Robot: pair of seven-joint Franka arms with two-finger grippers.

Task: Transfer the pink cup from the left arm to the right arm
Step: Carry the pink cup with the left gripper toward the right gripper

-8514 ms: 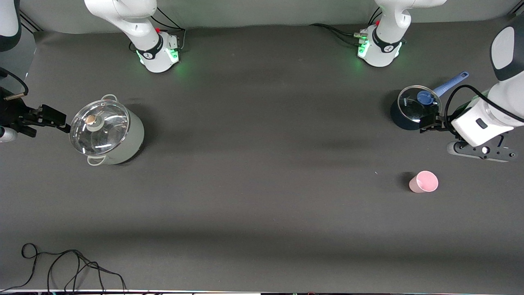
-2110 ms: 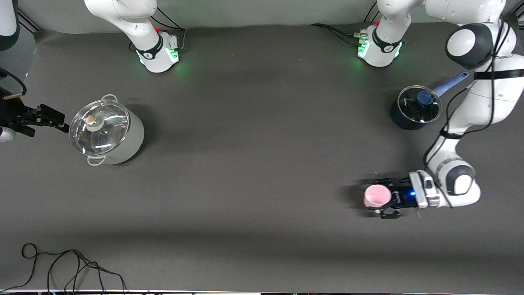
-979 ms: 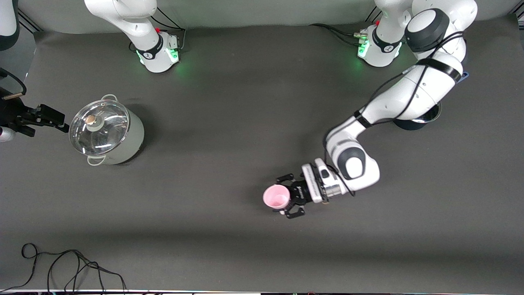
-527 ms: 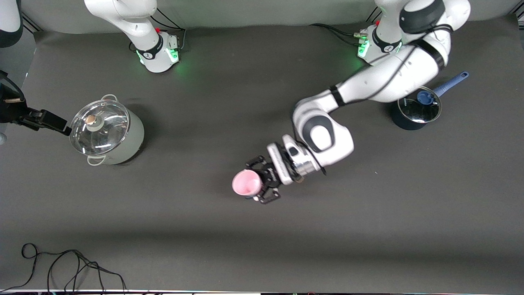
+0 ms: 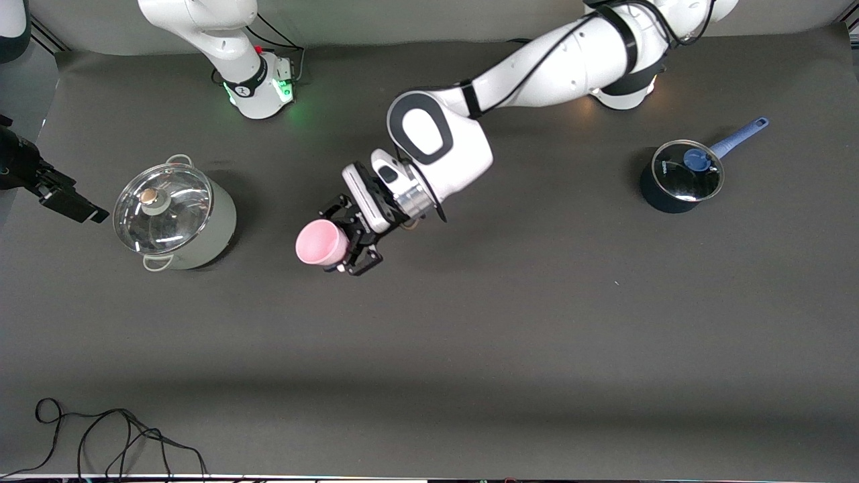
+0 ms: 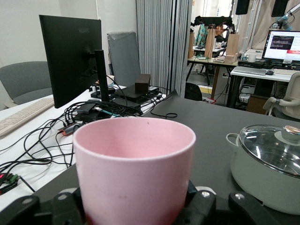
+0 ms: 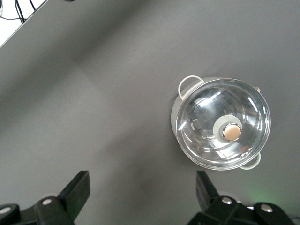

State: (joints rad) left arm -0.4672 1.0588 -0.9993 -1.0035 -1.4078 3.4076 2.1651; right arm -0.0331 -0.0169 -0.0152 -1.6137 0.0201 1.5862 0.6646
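Fingers first: on my right gripper (image 7: 140, 199) the 2 fingers (image 7: 75, 192) stand spread wide with nothing between, up in the air at the right arm's end of the table, waiting. Next along the front view stands the grey pot (image 5: 178, 221) with glass lid. Then my left gripper (image 5: 349, 241), clenched on the pink cup (image 5: 321, 243), holds it lifted over the table's middle part, beside the pot toward the left arm's end. Last, the blue saucepan (image 5: 679, 178) stands at the left arm's end, well apart.

Handling, as I judge: cup is smooth plastic, light, stiff enough but slippery, and tapered, so it can slide out if pinched weak. My left fingers (image 6: 63, 206) take it low near the base, so the free upper wall and rim are where the right gripper should take hold, approx. across the widest part.

Views: the left wrist view shows the cup's (image 6: 133, 171) mouth empty and upright between my fingers, and the pot (image 6: 267, 164) just ahead; front view shows this grip too. The right wrist view looks straight down on the pot (image 7: 220, 124), no cup in it, so the right gripper is not yet lined up w/ the cup.
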